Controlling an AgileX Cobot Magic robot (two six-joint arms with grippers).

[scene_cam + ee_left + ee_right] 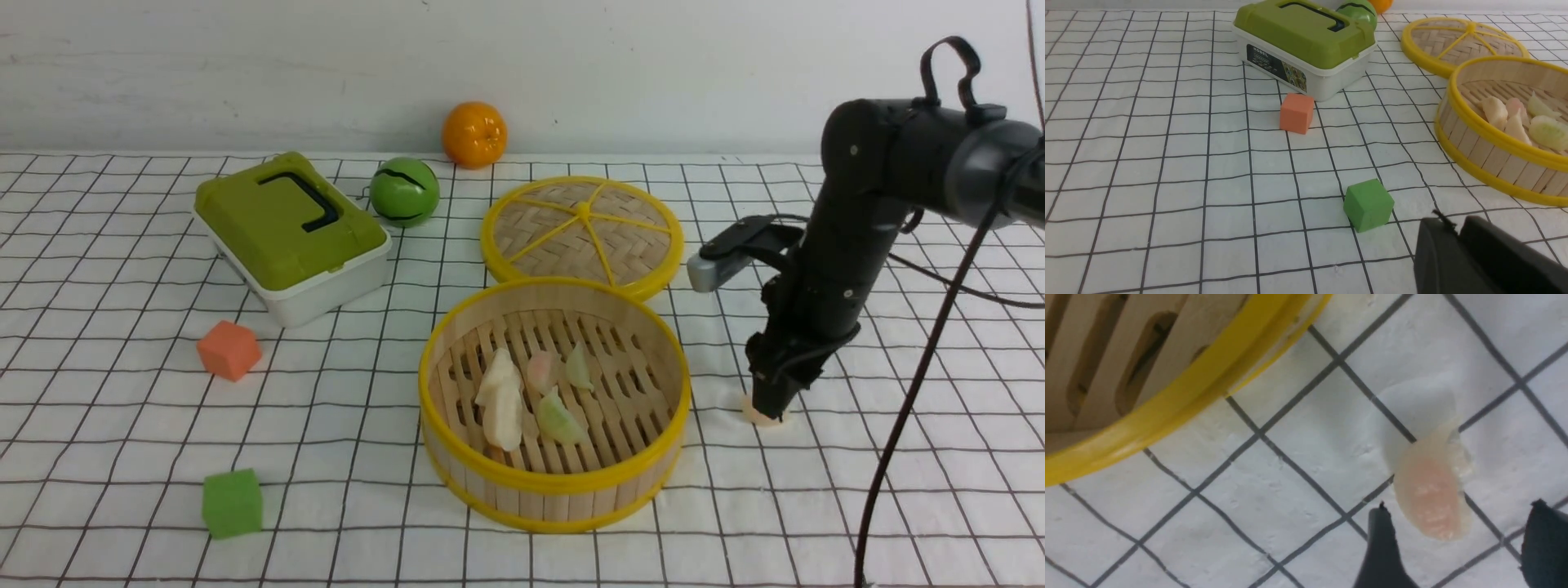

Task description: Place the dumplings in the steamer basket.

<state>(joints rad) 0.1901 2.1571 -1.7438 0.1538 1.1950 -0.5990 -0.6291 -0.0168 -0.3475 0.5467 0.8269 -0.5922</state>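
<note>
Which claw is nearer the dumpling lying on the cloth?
Right. The right claw sits over the dumpling, jaws open either side of it. The left claw is far off across the basket, by the green cube.

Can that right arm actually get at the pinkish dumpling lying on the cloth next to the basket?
Probably yes: the right pincer hangs right over the dumpling with jaws open, nothing lies between, and the steamer basket stands apart.
</note>
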